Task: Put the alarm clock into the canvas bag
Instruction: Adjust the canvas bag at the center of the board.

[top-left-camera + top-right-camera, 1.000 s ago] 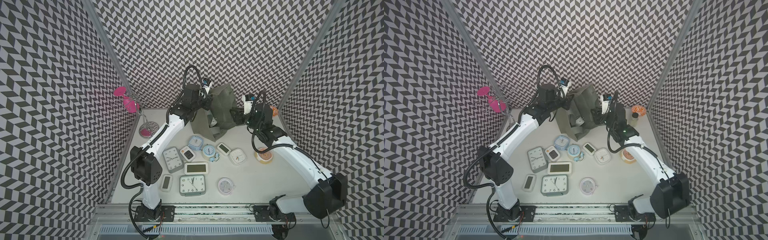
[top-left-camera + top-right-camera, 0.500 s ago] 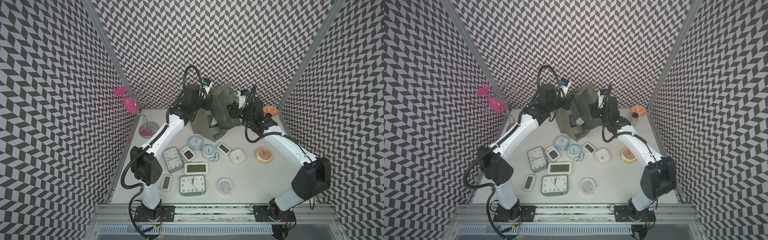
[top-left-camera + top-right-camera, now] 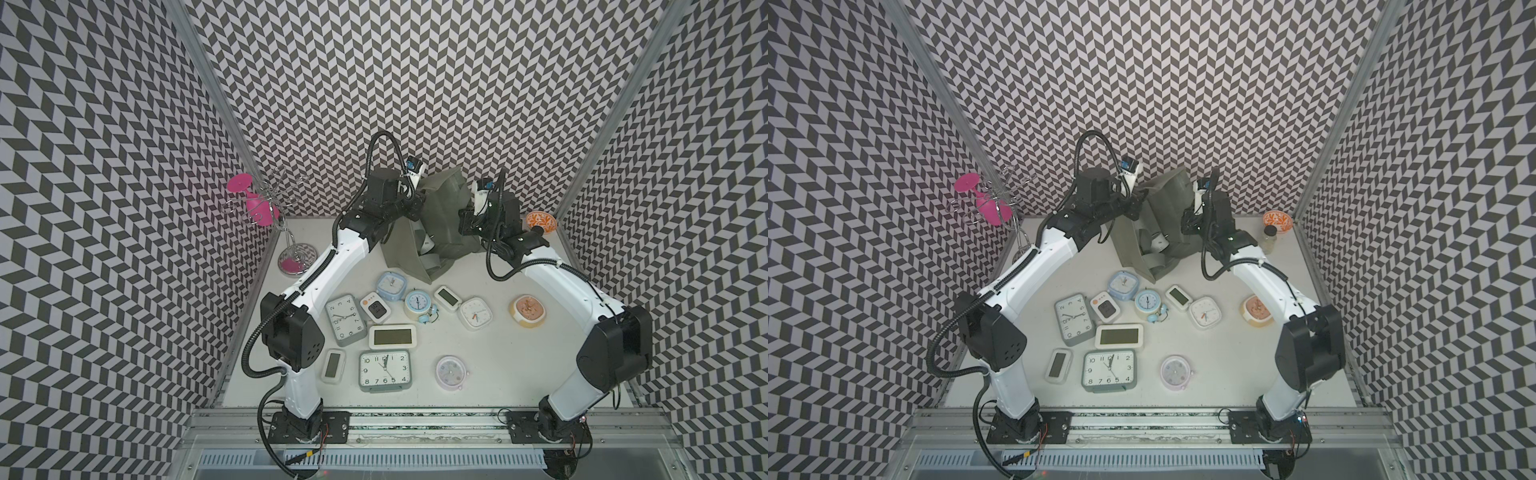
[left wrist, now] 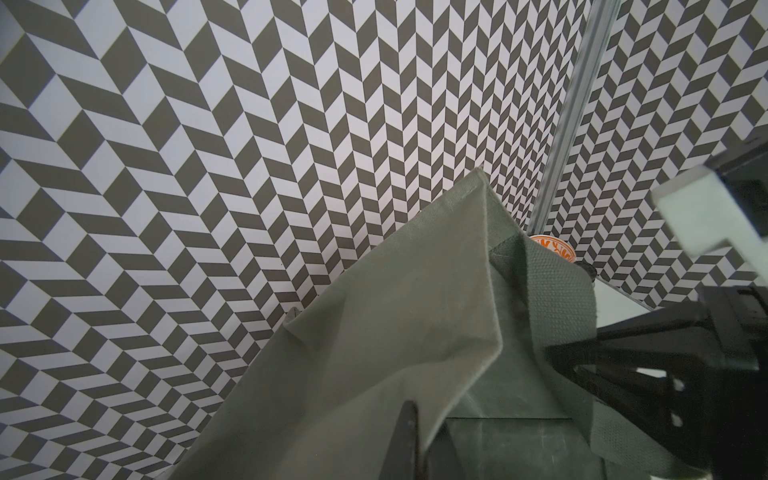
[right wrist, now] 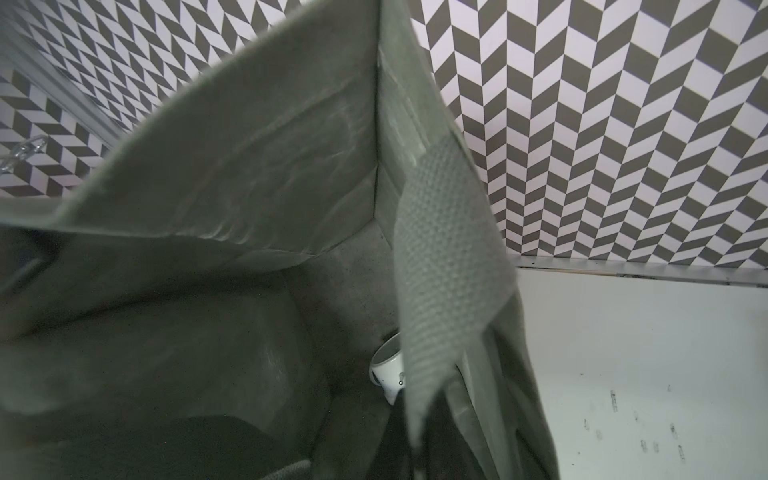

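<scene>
Chevron-walled booth, white table (image 3: 478, 374).

Top view: bag (image 3: 442, 208) at the back between both arms, mouth tilted forward. Left gripper (image 3: 417, 204) and right gripper (image 3: 464, 219) are pressed shut at opposite rims. Loose clocks (image 3: 384, 370) lie in front.

Left wrist: finger (image 4: 409, 436) pinching bag cloth.

Right wrist: white clock (image 5: 388, 370) deep inside the bag, behind strap (image 5: 449, 270). Jaws hidden, probably nipping the rim.

Risk: either thin pinch slips, the mouth sags, the bag topples and the clock rolls out.
</scene>
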Robot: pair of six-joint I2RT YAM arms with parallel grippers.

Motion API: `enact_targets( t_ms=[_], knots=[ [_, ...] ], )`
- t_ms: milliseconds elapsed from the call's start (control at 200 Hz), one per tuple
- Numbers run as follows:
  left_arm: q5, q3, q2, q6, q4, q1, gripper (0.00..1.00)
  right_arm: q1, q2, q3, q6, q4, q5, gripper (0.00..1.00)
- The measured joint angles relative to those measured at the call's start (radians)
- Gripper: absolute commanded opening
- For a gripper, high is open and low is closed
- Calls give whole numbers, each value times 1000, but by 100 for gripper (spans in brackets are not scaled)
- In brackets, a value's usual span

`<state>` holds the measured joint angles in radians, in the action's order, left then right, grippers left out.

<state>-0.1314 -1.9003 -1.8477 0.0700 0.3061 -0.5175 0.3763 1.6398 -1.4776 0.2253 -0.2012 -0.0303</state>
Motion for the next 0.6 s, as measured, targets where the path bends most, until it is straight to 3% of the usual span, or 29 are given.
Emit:
enact_targets(
  t_ms=[185, 396, 601],
  knots=[
    [19, 0, 0, 17, 3, 0, 0, -46, -130, 53, 3, -10, -71, 0],
    [26, 2, 2, 57, -12, 0, 0, -224, -204, 50, -8, -40, -209, 0],
    [-7, 31, 25, 98, -37, 6, 0, -371, -114, 3, -91, -67, -507, 0]
  ],
)
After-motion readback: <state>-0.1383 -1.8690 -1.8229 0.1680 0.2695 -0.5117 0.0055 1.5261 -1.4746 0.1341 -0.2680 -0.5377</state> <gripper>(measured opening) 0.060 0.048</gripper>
